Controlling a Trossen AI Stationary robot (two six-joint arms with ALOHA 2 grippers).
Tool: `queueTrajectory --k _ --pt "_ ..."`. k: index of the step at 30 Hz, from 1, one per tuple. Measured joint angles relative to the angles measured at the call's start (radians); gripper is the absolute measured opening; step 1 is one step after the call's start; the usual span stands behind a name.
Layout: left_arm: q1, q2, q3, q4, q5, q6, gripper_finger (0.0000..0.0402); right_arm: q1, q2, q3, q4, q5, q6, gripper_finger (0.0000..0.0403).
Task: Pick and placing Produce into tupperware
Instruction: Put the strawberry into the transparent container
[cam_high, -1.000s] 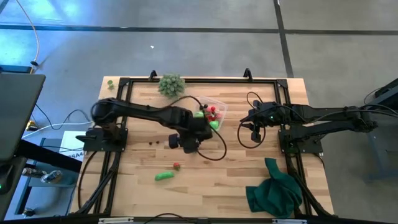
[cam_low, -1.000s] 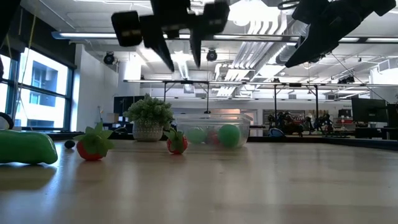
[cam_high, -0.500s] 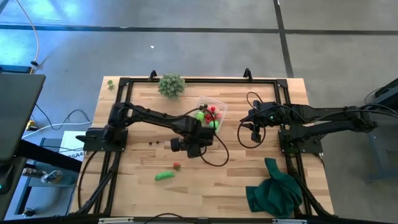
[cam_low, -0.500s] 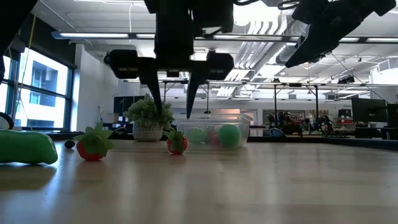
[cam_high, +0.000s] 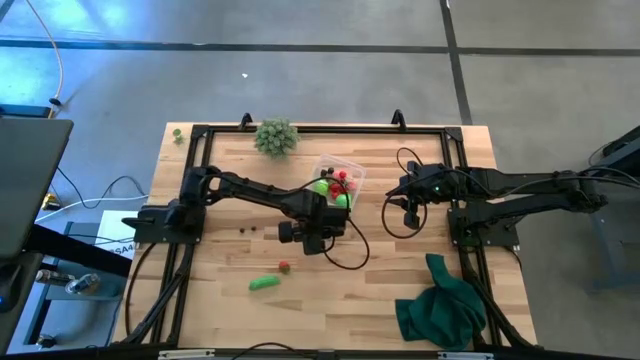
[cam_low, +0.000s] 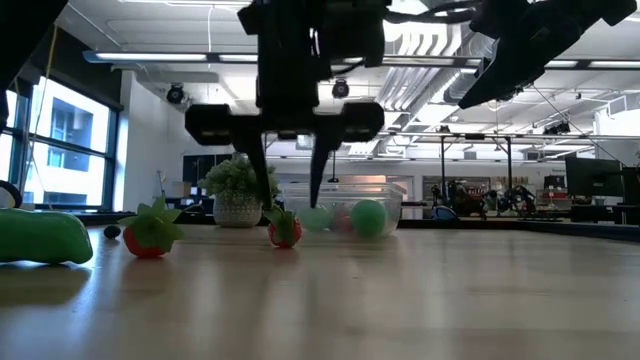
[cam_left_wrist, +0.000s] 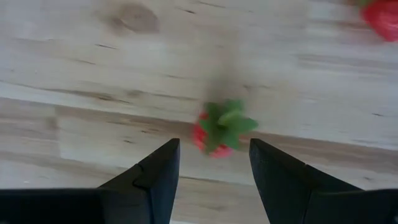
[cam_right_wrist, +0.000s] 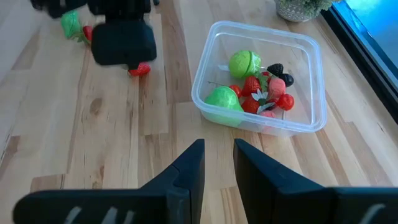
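No writing reads — left hand (cam_left_wrist: 213, 171) open above strawberry (cam_left_wrist: 219, 129).

Left claw (cam_left_wrist: 213, 163) parted — strawberry (cam_left_wrist: 220, 128) between tips, on table (cam_left_wrist: 93, 74)

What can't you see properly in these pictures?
- High view: the strawberry under the left tool is hidden by the arm.
- High view: two dark specks on the table are too small to name.
- Left wrist view: a red piece is cut off by the edge.
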Motion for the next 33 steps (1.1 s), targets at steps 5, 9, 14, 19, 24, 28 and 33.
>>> queueTrajectory --k 5,9,14,19,24,28,33 --pt "0.0 0.023 0.001 0.025 0.002 0.001 0.0184 0.0 0.0 0.0 -0.001 0.0 0.0 0.0075" --pt "0.0 0.034 -0.001 0.025 0.003 -0.002 0.0184 0.0 0.0 0.0 -0.001 0.001 0.0 0.0075" --pt "0.0 0.046 -0.001 0.042 -0.001 -0.003 0.0184 0.0 0.0 0.0 0.001 0.004 0.0 0.0075" --pt "0.0 0.054 0.0 0.063 -0.001 -0.006 0.0184 0.0 0.0 0.0 0.0 0.003 0.0 0.0075" --pt "0.0 0.053 0.0 0.063 -0.002 -0.072 0.0184 0.0 0.0 0.0 0.0 0.003 0.0 0.0075" --pt "0.0 0.053 0.0 0.031 -0.009 -0.199 0.0184 0.0 0.0 0.0 0.0 0.003 0.0 0.0075" --pt "0.0 0.053 0.0 -0.03 -0.009 -0.348 0.0184 0.0 0.0 0.0 0.0 0.003 0.0 0.0075"
